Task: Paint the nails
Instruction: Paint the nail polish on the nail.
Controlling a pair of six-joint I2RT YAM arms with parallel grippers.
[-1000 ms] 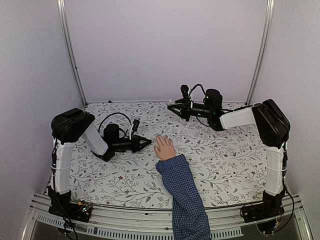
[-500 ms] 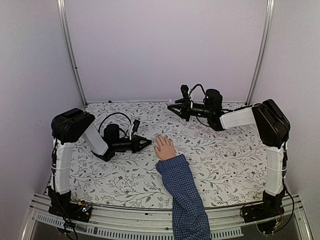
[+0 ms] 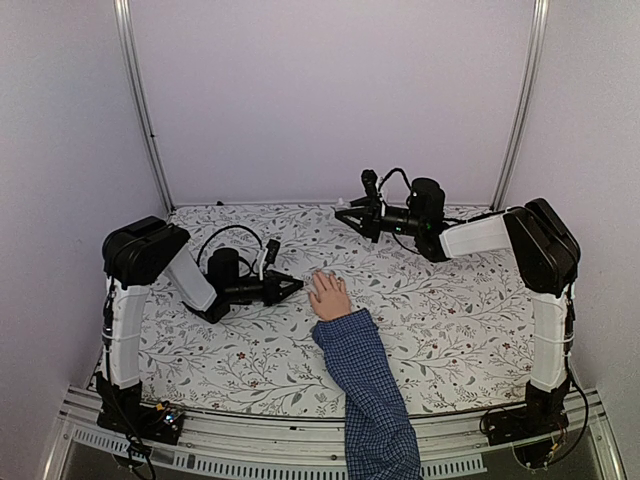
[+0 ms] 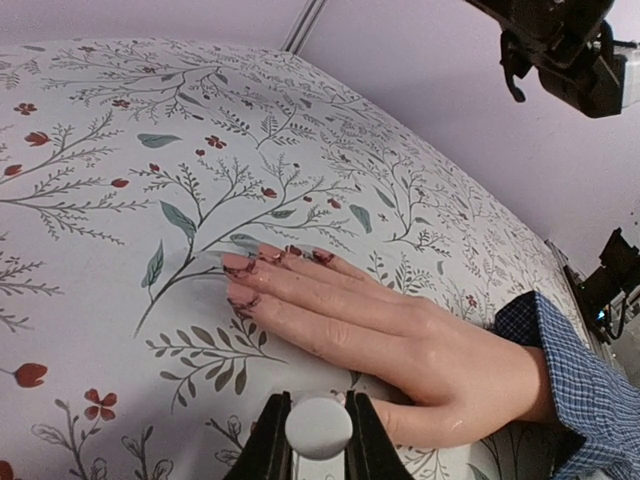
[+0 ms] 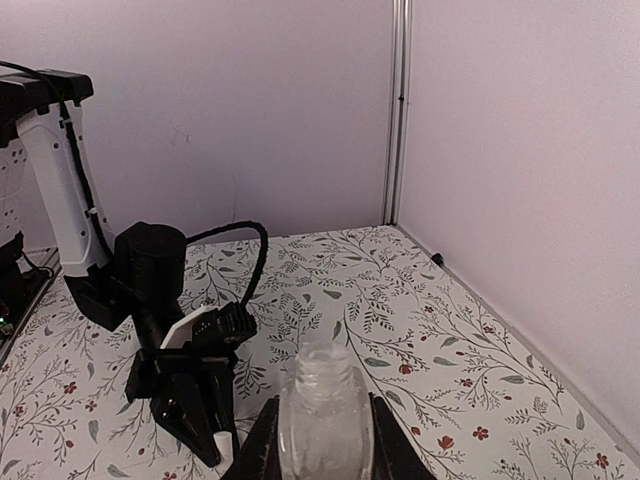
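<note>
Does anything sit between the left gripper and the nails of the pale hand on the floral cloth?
Nothing visible does. The left gripper, shut on a small white round-topped piece, faces the reddish nails of the pale hand across bare floral cloth.

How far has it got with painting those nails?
Well along, it seems. The nails in the left wrist view already look dark red. In hand: the left pincer is shut on a white cap beside the hand, and the right pincer grips a clear bottle away from it. Left: the thumbnail is out of sight, so it may need paint.
</note>
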